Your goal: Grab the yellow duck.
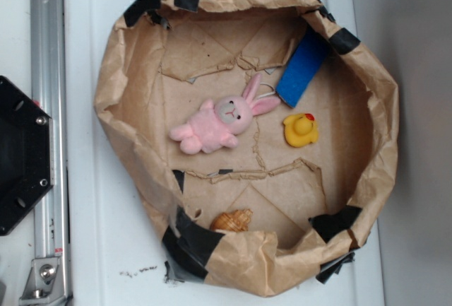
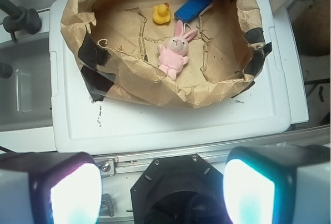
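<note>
The yellow duck (image 1: pixel 300 129) (image 2: pixel 162 14) is small, bright yellow, with an orange-red beak. It sits upright on the floor of a crumpled brown paper basin (image 1: pixel 123 73) (image 2: pixel 129 87), right of the pink bunny in the exterior view. In the wrist view my gripper (image 2: pixel 163 190) is open: its two glowing pads stand wide apart at the bottom corners, with nothing between them. It hovers over the black robot base, well short of the basin and far from the duck. The gripper itself does not show in the exterior view.
A pink plush bunny (image 1: pixel 215 124) (image 2: pixel 176 52) lies mid-basin. A blue block (image 1: pixel 302 69) (image 2: pixel 194 5) leans on the far wall beside the duck. A brown seashell (image 1: pixel 232 220) lies near the front wall. The black robot base (image 1: pixel 21 154) (image 2: pixel 178 188) and a metal rail (image 1: pixel 48 51) flank the white table (image 1: pixel 81 235).
</note>
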Robot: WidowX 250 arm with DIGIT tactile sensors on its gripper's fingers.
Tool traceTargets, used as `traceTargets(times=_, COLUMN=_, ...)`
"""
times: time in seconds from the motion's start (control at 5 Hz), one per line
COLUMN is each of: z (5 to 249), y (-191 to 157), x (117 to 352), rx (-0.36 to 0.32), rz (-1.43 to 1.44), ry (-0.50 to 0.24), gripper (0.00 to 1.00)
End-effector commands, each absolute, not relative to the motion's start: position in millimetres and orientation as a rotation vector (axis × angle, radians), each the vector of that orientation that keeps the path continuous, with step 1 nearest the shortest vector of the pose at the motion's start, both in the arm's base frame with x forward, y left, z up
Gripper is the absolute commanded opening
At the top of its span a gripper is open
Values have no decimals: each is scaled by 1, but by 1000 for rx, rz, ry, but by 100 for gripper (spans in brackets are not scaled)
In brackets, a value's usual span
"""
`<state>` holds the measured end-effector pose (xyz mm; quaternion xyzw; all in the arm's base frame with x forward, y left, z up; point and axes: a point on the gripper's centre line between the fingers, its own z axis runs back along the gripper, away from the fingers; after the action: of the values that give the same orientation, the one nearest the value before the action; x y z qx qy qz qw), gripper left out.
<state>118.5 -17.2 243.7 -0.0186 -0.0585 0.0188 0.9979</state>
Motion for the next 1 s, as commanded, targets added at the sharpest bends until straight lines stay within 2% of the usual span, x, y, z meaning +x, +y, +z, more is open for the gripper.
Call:
traceTargets(times=0.0, z=244, y=-17, x=118, rx=-37, rz=38, ry=-117, gripper=100)
traceTargets(times=0.2, z=244, y=-6, x=169, rx=16, rz=22, ry=-290, gripper=100)
traceTargets(times=0.4, z=229, y=-4, x=218, rx=57, rz=-34, ry=-390, gripper=100)
traceTargets(times=0.6, z=192, y=0, x=265, rx=89, rz=-138, ry=-397, gripper=100)
traceTargets(times=0.8, z=145, y=8, x=290, rx=135, rz=-187, ry=-323, gripper=100)
